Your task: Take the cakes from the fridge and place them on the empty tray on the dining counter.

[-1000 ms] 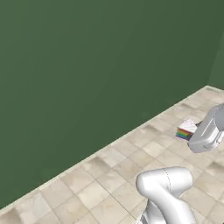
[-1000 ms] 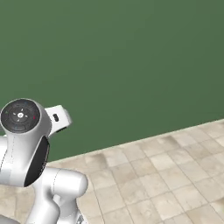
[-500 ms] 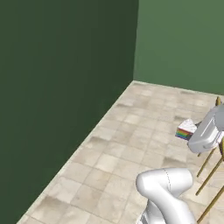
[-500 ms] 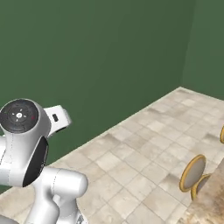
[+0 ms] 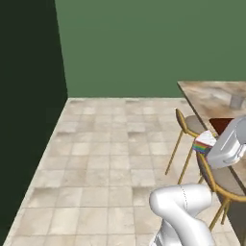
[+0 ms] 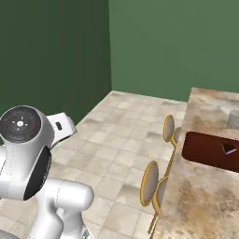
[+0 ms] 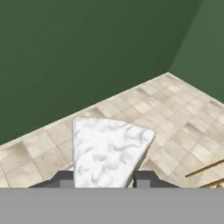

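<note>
Cake slice (image 7: 107,151) clamped between the two dark fingertips of the gripper (image 7: 105,178), jaws closed partway onto its flanks; the same slice (image 5: 205,142) seen from the left base view as a small wedge with white frosting on top and rainbow-coloured layers on its side, held in the air over the floor just beside the wooden chairs (image 5: 190,129). Wide frosted end pointing away from the hand, long axis running straight out along the gripper, narrow end down between the fingers. Arm folded up from the base, white elbow (image 5: 180,204) low, forearm reaching right toward the dining counter (image 6: 205,196). On that marble top, a flat dark red-brown tray (image 6: 210,149) with another small wedge (image 6: 228,149) lying on it, too small to make out clearly.
</note>
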Tool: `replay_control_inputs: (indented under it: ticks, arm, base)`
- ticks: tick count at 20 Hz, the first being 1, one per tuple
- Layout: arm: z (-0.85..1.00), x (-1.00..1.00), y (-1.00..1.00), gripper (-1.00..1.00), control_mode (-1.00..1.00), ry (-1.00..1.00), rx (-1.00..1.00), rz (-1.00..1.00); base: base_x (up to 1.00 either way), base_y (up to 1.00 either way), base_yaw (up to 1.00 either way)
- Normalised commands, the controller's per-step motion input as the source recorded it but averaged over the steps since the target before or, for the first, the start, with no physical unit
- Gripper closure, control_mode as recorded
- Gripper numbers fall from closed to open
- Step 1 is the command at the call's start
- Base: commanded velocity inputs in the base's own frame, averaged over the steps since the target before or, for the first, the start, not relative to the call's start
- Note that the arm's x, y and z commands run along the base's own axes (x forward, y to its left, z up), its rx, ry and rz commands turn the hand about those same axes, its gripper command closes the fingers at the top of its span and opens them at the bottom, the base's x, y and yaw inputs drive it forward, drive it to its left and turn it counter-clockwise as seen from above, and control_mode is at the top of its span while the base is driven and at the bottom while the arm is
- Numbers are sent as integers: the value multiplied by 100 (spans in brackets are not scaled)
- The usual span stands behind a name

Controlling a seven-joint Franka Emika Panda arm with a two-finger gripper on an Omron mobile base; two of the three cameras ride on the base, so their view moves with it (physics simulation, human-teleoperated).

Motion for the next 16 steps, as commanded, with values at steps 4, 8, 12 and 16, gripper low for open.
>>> replay_control_inputs:
  ticks: [4,8,12,16]
  arm:
    - [0,0,0,100,100,0,0,0]
    - [0,0,0,100,100,0,0,0]
    - [0,0,0,100,100,0,0,0]
    - [0,0,0,100,100,0,0,0]
  base:
    - [95,-2,-66]
    - [97,6,-60]
    - [100,21,-56]
    - [100,18,-60]
